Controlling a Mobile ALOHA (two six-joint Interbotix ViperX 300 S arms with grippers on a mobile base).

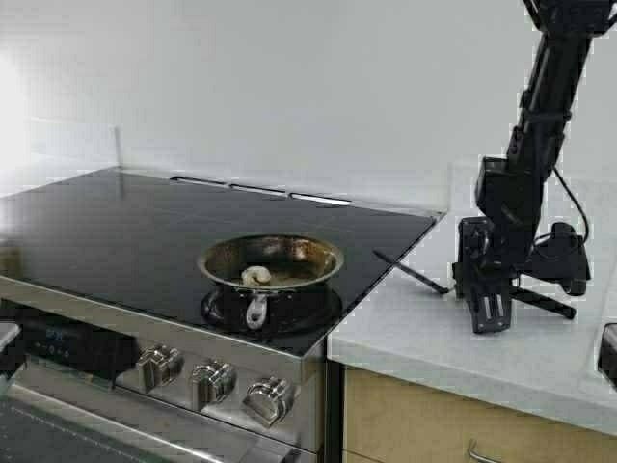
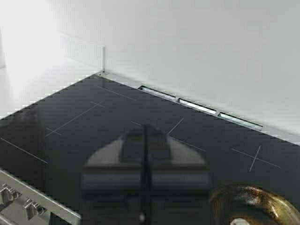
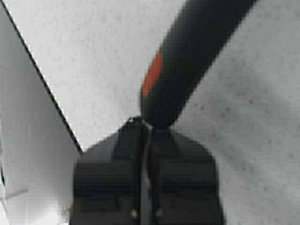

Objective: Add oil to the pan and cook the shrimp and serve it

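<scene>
Pan (image 1: 271, 262) sits on near-right burner of black cooktop (image 1: 116, 231), shrimp (image 1: 255, 276) inside. Right tool (image 1: 489, 311) down on white desk (image 1: 540, 357), pressed together beside a black spatula (image 1: 413, 273). Left tool (image 2: 145, 187) pressed together above cooktop.

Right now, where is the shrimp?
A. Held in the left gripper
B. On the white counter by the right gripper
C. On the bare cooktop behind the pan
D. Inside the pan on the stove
D. The shrimp lies inside the pan, which sits on the front of the black cooktop.
</scene>
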